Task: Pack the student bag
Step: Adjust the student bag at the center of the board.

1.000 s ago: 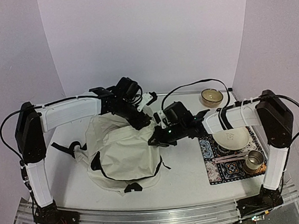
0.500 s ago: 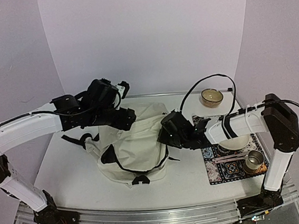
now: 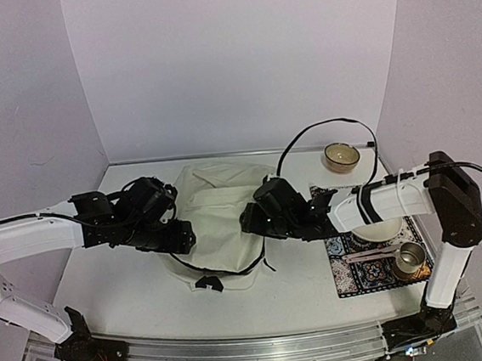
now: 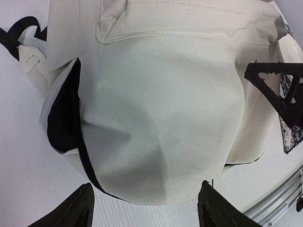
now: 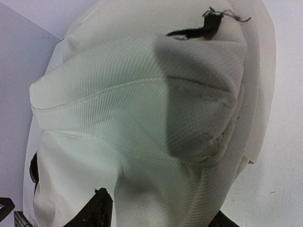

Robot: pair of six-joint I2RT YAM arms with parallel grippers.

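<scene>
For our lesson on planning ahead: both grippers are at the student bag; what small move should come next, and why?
Probably lower the left gripper and pinch the fabric edge beside the dark zip opening of the student bag. Both it and the right gripper stand open, holding nothing, and that gap looks narrow.

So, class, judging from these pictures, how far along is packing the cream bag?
Done: the cream fabric backpack is laid out, its black zip gaping. In hand: nothing; left gripper and right gripper stand open beside it. Left: contents can't be seen; zip not yet closed.
</scene>
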